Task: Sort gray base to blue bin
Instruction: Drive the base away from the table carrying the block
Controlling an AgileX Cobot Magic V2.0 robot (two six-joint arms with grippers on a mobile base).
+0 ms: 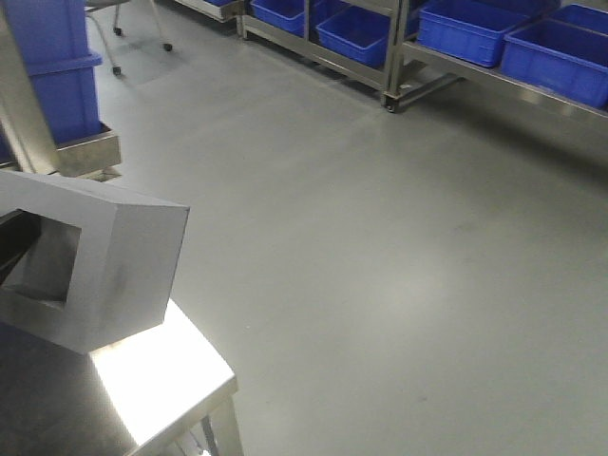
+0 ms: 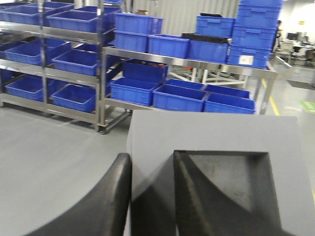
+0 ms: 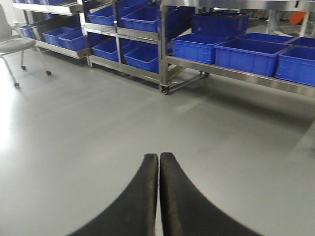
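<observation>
Within left hand point(image 2: 151, 158), apparently: gray base point(image 2: 211, 132)

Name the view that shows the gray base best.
Exterior front: the gray base shows two faces and its square recess. Left wrist shows it close and cropped, the left gripper straddling one wall. Right wrist shows none of it.
</observation>
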